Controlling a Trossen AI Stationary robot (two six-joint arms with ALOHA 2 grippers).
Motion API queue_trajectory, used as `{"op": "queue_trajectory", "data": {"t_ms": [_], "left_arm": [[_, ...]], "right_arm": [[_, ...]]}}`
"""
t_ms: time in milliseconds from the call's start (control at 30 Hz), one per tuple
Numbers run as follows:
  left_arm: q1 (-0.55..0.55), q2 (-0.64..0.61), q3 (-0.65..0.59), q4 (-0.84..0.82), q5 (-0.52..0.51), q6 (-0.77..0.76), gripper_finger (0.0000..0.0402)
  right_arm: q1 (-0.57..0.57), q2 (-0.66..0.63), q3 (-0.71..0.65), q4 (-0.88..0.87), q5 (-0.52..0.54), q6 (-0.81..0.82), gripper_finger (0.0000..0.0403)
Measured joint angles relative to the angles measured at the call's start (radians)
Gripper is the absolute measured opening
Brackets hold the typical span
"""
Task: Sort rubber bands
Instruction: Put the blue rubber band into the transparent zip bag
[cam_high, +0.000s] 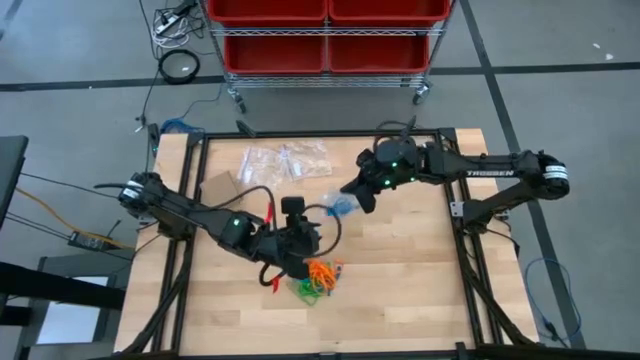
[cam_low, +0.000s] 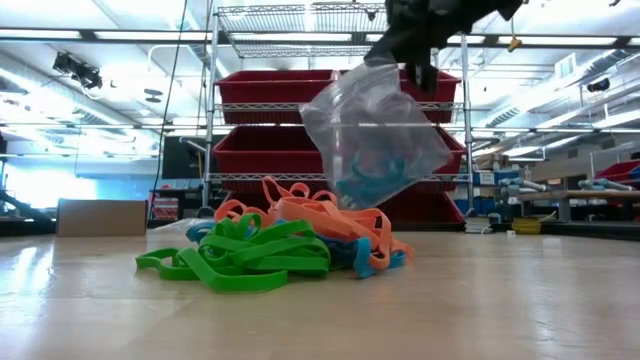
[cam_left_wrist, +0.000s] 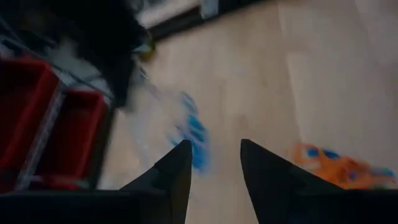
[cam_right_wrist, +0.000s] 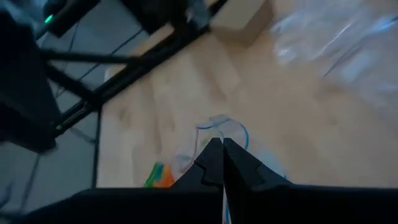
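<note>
In the high view, the rubber bands (cam_high: 320, 277) lie in an orange, green and blue heap at lower centre of the table (cam_high: 420, 290). The left gripper (cam_high: 300, 235) sits just above and left of them, fingers apart and empty. The right gripper (cam_high: 352, 188), upper centre-right, is pinched on a clear bag (cam_high: 340, 203) holding blue bands, lifted off the table.

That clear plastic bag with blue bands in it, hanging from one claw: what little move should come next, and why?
Probably the open left claw should dip to the tangled pile of orange, green and blue rubber bands for another blue one, since the right claw, shut on the clear plastic bag, holds it up nearby.
</note>
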Motion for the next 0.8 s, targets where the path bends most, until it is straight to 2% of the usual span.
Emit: {"op": "queue_trajectory", "data": {"t_ms": [133, 267, 400, 500, 733, 800], "left_arm": [[-0.009, 0.0, -0.13, 0.076, 0.071, -0.073, 0.0147], [-0.008, 0.002, -0.311, 0.253, 0.166, -0.123, 0.0147], [-0.007, 0.002, -0.491, 0.458, 0.273, -0.182, 0.0147], [-0.006, 0.002, -0.597, 0.565, 0.303, -0.241, 0.0147], [-0.024, 0.002, -0.715, 0.824, 0.38, -0.281, 0.0147], [-0.013, 0.008, -0.712, 0.831, 0.379, -0.272, 0.0147]], "right_arm": [[-0.021, -0.083, 0.0, -0.004, 0.086, -0.01, 0.0], [-0.041, -0.185, 0.0, -0.005, 0.144, -0.017, 0.0], [-0.06, -0.282, 0.0, -0.006, 0.144, -0.013, 0.0], [-0.065, -0.345, 0.0, -0.021, 0.133, -0.012, 0.0], [-0.057, -0.405, 0.0, -0.103, 0.132, -0.014, 0.0], [-0.051, -0.401, 0.0, -0.106, 0.132, -0.017, 0.0]]}}
